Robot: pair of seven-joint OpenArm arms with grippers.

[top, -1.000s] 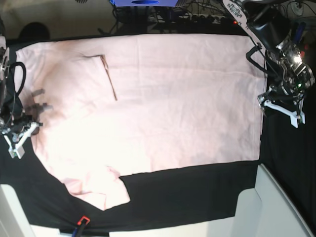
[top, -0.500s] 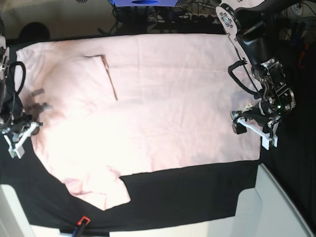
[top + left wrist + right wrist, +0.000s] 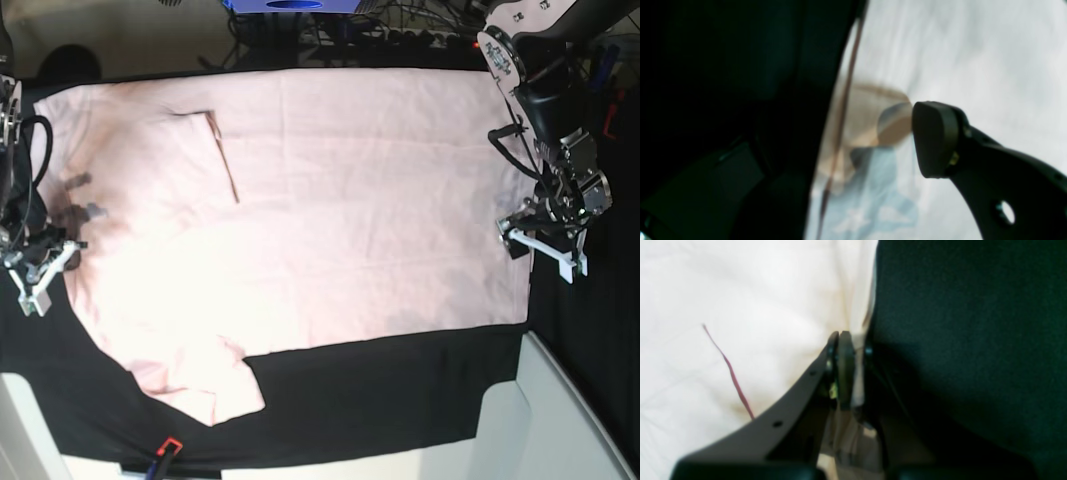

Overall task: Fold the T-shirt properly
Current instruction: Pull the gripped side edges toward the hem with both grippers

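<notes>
The left arm reaches down from the worktop's far right corner, its left claw [image 3: 541,247] low over the right edge of the T-shirt [image 3: 320,220]. The right arm stands at the left edge, its right claw [image 3: 40,272] down at the shirt's left border.

The left wrist view is blurred: only one dark pad [image 3: 933,140] shows clearly above the pale cloth, the other lost in a dark mass, so I cannot tell from there how the fingers sit. From the base view the left claw stands spread apart, grasping nothing.

In the right wrist view the right claw [image 3: 848,373] is clenched, pinching the shirt's edge where it meets the black cloth [image 3: 967,340].

The pink shirt lies spread flat across the worktop [image 3: 400,390], reaching toward the far edge, one sleeve toward the near left corner.
</notes>
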